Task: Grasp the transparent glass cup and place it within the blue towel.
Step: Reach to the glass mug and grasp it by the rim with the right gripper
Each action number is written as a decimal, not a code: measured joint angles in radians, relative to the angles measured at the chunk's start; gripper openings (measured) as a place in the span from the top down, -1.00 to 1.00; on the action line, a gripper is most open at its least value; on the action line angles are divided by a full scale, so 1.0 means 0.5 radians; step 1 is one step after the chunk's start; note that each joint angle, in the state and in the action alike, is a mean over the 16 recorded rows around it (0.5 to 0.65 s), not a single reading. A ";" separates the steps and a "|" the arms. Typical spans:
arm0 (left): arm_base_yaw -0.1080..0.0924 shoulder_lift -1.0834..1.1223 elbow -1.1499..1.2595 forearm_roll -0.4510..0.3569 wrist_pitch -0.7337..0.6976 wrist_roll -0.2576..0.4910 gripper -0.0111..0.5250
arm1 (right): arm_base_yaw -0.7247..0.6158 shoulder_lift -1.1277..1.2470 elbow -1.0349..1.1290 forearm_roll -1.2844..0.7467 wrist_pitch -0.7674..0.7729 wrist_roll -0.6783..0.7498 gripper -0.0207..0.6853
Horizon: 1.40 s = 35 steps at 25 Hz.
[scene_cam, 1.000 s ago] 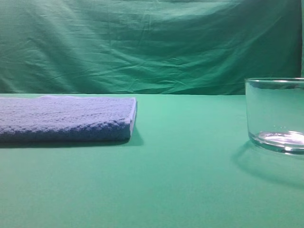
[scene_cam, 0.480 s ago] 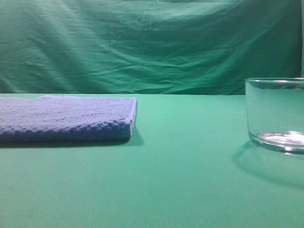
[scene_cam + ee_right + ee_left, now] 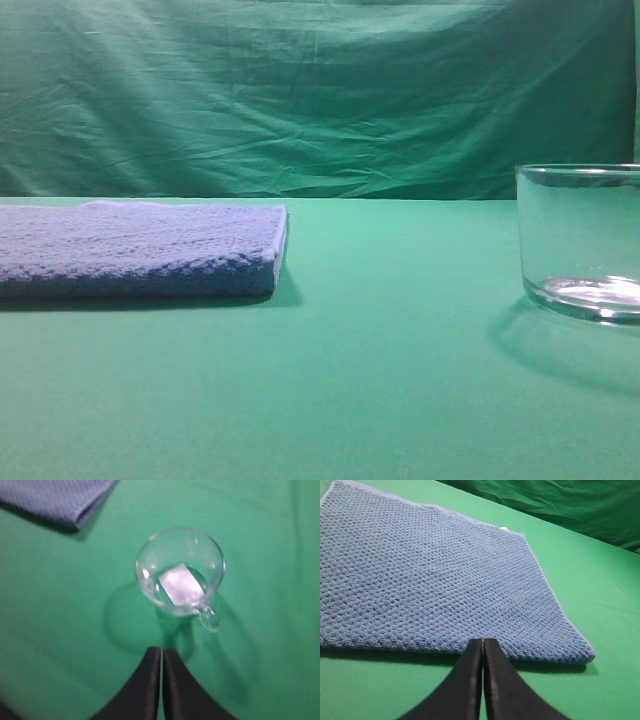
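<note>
Green cloth spreads under my right gripper (image 3: pixel 161 652), fingers pressed together, empty. Straight ahead stands the transparent glass cup (image 3: pixel 180 572), handle towards me; the blue towel (image 3: pixel 60 497) lies beyond-left

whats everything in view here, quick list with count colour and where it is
transparent glass cup: one, clear and colourless, upright on the table at the right edge of the high view, small handle turned toward the right wrist camera, nothing in it
blue towel: one, blue-purple, folded flat on the table at the left, apart from the cup, nothing on it
table cover: one, green, under both things
backdrop cloth: one, darker green, wrinkled, hung behind the table
left gripper: one, black, jaws shut, at the near edge of the towel, holding nothing
right gripper: one, black, jaws shut, above the table just short of the cup, holding nothing
</note>
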 joint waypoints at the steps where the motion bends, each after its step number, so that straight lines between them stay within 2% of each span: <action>1: 0.000 0.000 0.000 0.000 0.000 0.000 0.96 | 0.024 0.042 -0.010 -0.038 -0.003 0.019 0.92; 4: 0.000 0.000 0.000 0.000 0.000 0.000 0.96 | 0.098 0.157 -0.028 -0.119 -0.042 0.065 0.82; 6: 0.000 0.000 0.000 0.000 0.000 0.000 0.96 | 0.142 0.229 -0.033 -0.153 -0.084 0.090 0.68; 15: 0.000 0.000 0.000 0.000 0.000 0.000 0.96 | 0.219 0.561 -0.040 -0.183 -0.320 0.112 -0.27; 20: 0.000 0.000 0.000 0.000 0.000 0.000 0.96 | 0.220 0.752 -0.040 -0.167 -0.445 0.091 -0.64; 24: 0.000 0.000 0.000 0.000 0.000 0.000 0.96 | 0.220 0.901 -0.040 -0.161 -0.532 0.057 -0.72; 35: 0.000 0.000 0.000 0.000 0.000 0.000 0.96 | 0.220 1.132 -0.063 -0.145 -0.723 -0.043 -0.64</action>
